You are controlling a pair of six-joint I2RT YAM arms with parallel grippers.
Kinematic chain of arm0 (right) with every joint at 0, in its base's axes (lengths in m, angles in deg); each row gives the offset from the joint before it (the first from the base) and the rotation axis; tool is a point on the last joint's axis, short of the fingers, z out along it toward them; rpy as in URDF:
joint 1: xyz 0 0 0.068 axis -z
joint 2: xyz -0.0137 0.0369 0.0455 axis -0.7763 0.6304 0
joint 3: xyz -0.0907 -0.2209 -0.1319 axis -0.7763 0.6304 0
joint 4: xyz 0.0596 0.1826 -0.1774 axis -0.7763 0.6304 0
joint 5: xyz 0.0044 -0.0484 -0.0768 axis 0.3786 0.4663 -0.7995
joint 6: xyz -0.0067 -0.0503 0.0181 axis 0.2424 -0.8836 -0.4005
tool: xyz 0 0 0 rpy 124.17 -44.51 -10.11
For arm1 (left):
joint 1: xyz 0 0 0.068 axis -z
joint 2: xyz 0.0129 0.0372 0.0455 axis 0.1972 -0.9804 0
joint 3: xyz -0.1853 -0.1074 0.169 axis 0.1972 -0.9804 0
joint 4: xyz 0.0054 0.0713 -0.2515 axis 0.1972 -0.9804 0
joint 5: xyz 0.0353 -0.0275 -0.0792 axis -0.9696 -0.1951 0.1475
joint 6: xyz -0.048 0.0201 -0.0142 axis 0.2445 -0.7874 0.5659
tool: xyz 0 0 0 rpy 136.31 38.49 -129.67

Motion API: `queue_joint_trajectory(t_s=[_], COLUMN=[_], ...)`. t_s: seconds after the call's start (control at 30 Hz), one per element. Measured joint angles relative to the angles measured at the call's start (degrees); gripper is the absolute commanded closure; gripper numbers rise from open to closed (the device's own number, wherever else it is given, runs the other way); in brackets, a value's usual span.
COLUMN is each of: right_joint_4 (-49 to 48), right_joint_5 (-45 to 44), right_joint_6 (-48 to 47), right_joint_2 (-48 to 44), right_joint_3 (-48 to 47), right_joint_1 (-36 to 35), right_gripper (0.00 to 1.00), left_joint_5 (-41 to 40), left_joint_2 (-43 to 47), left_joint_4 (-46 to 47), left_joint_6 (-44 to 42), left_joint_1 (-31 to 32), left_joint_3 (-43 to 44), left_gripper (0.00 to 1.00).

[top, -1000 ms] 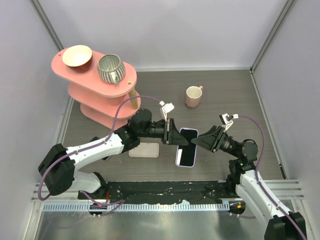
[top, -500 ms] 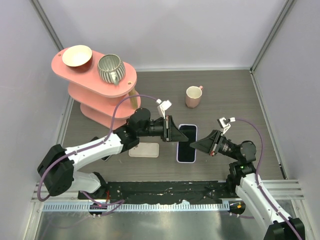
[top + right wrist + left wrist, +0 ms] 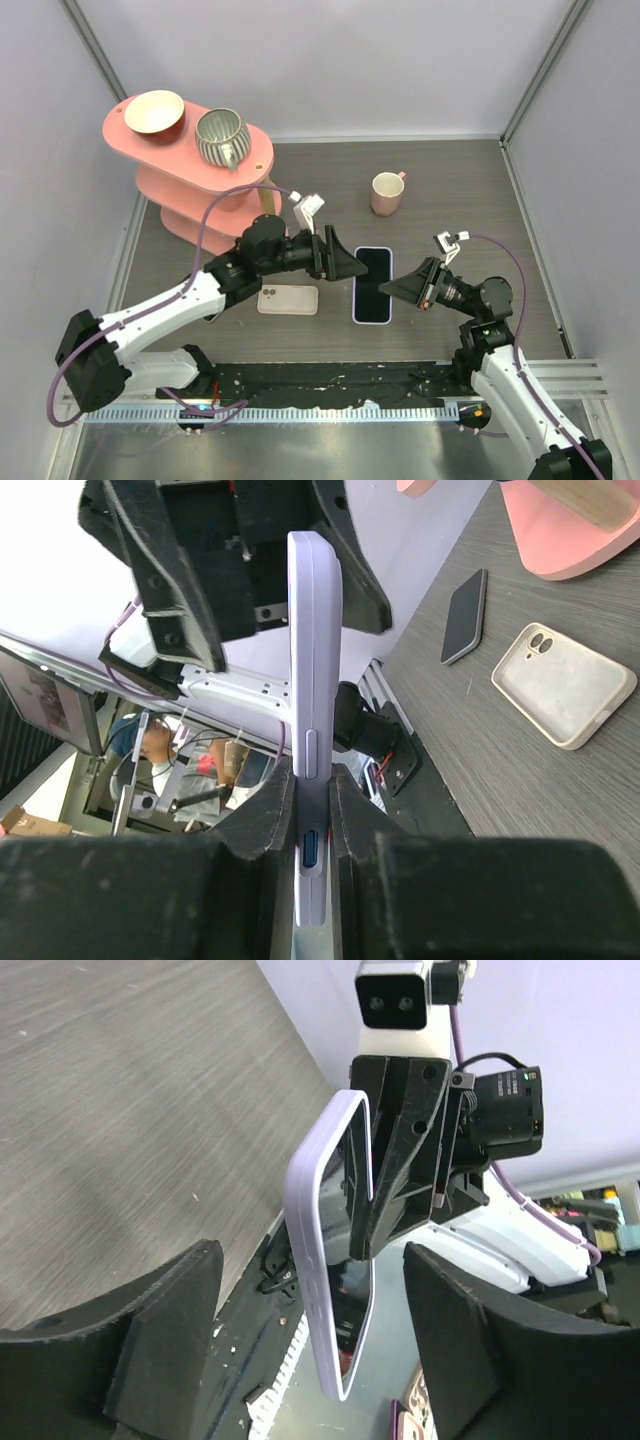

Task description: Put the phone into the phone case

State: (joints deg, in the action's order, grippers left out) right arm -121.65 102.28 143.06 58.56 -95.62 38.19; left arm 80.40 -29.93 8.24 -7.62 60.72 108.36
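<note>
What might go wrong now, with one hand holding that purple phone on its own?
The right hand pinches the purple phone only at the middle of one long side, so it may slip or twist and drop onto the table. The left hand, open beside it, might knock it if it closes in off line.

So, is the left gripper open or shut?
Open: the left gripper has fingers wide apart, touching nothing; the right gripper holds the lavender phone.
</note>
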Motion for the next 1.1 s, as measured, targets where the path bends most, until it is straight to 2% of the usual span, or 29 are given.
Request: queue_joint_trajectory(t_s=[0.03, 0.1, 0.23, 0.33, 0.57, 0.73, 0.9, 1.1], right_joint_4=[1.40, 4.70, 16.15, 25.81, 44.39, 48.37, 48.63, 48.41], right_joint_5=[-0.02, -0.11, -1.99, -5.51, -16.85, -21.14, -22.12, -22.69], right_joint_6=[-0.42, -1.92, -8.76, -15.63, -29.70, -34.64, -37.22, -42.64], right_joint_2=[-0.46, -1.70, -3.41, -1.42, 16.20, 27.74, 37.75, 46.07], right_joint_3=[-0.46, -1.44, -4.74, -8.61, -18.82, -21.55, -24.90, -29.00], right_joint_1=[0.00, 0.00, -0.04, -0.07, -0.07, 0.00, 0.00, 0.00], right_gripper=[0.99, 0.99, 0.99, 0.99, 0.99, 0.99, 0.99, 0.96], left_joint_5=[-1.25, -3.45, -6.86, -9.40, -18.34, -24.81, -29.70, -33.27], left_joint_2=[1.33, 4.09, 8.66, 14.75, 34.73, 52.02, 62.99, 63.78], left_joint_4=[-1.79, -5.86, -13.44, -19.76, -36.04, -45.27, -49.77, -52.63], left_joint_6=[-0.83, -2.54, -5.88, -8.83, -13.38, -15.02, -15.15, -15.89], left_joint_1=[-0.04, -0.09, -0.11, -0.13, -0.13, -0.13, -0.13, -0.13], left_joint_3=[0.31, 1.36, 4.57, 5.11, 3.41, -0.68, -4.48, -4.92], left_gripper=[0.09, 0.01, 0.00, 0.00, 0.00, 0.00, 0.00, 0.00])
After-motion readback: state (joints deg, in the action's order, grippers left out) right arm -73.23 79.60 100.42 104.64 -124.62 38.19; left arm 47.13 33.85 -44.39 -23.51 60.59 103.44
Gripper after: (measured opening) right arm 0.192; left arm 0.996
